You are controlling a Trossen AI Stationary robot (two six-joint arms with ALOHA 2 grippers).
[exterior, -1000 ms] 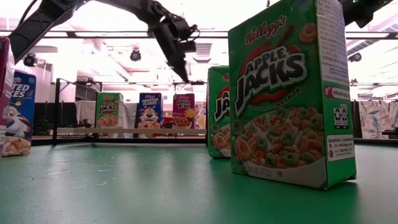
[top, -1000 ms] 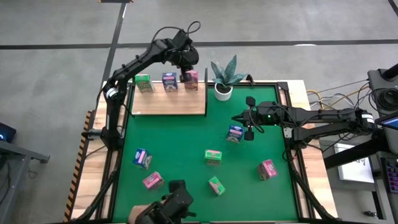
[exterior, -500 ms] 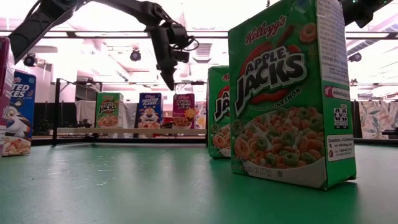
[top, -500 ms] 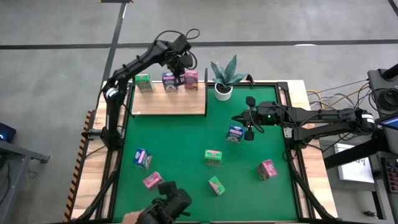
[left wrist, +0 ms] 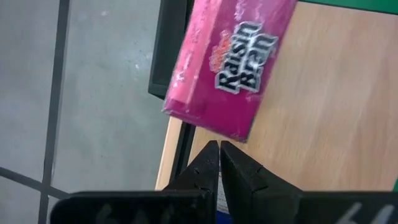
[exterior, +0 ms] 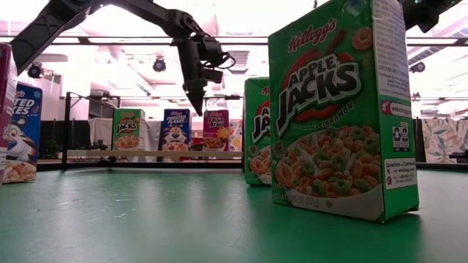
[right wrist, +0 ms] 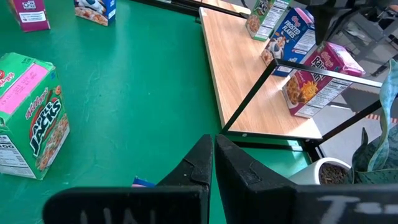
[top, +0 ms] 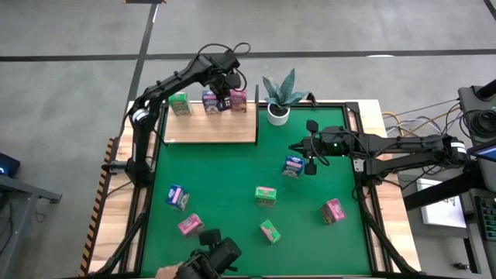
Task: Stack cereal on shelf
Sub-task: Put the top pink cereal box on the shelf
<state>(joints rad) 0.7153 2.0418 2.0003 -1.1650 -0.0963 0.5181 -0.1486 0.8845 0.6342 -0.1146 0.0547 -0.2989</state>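
We see three cartons (top: pixel 208 101) standing on the shelf (top: pixel 211 128), six on the felt (top: pixel 225 174); a plant (top: pixel 280 97) beside it. Left gripper (top: pixel 220 99) pinched empty above them; right gripper (top: pixel 308 158) pinched beside a blue carton (top: pixel 293 166).

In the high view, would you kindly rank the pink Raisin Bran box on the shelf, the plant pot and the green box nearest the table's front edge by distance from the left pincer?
1. Pink Raisin Bran box: on the shelf, right beside the left pincer.
2. Plant pot: off the shelf's right end.
3. Green box: far across the table, near the front edge.
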